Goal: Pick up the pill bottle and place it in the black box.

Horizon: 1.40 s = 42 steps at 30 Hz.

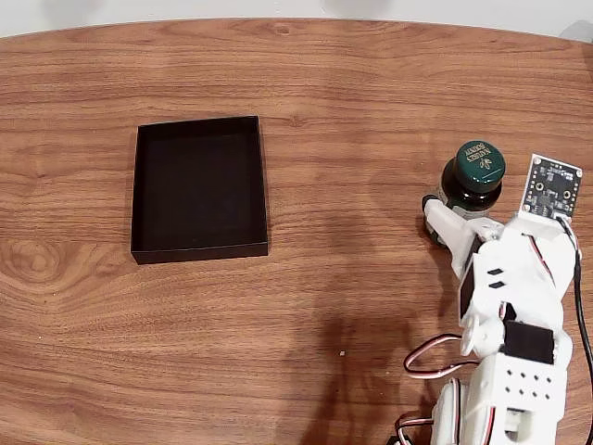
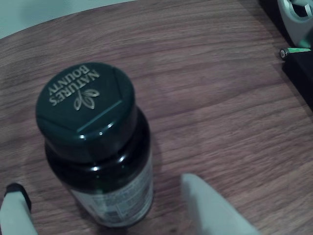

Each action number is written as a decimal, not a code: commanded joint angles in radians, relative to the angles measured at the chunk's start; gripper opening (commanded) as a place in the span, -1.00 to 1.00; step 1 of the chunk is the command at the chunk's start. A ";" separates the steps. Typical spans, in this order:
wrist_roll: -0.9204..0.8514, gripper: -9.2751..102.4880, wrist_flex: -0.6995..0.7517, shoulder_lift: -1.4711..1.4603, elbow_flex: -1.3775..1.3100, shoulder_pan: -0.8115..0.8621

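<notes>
The pill bottle (image 1: 474,176) stands upright on the wooden desk (image 1: 352,111), well to the right of the black box (image 1: 199,188) in the fixed view, its green cap with pale lettering facing up. In the wrist view the bottle (image 2: 98,161) sits between the two white fingers (image 2: 215,210), and the jaws are spread to either side of it with a gap visible on the right. The arm (image 1: 519,306) reaches in from the desk's lower right, the gripper (image 1: 460,215) held high above the desk near the bottle.

"NATURE'S BOUNTY" with a leaf emblem on the pill bottle (image 2: 93,147) cap, label print unreadable
</notes>
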 commanded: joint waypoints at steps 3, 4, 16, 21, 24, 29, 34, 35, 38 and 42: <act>0.014 -0.15 -0.193 -0.187 -0.029 0.005; 0.012 -0.15 -0.210 -0.204 -0.029 0.000; 0.008 -0.16 -0.368 -0.333 -0.032 -0.049; 0.003 -0.16 -0.474 -0.410 -0.035 -0.067; 0.000 -0.16 -0.546 -0.468 -0.037 -0.074; -0.002 -0.16 -0.635 -0.549 -0.040 -0.075; -0.017 -0.16 -0.684 -0.615 -0.077 -0.072; -0.020 -0.16 -0.690 -0.627 -0.086 -0.071; -0.026 -0.16 -0.709 -0.669 -0.109 -0.066; -0.029 -0.16 -0.749 -0.732 -0.132 -0.066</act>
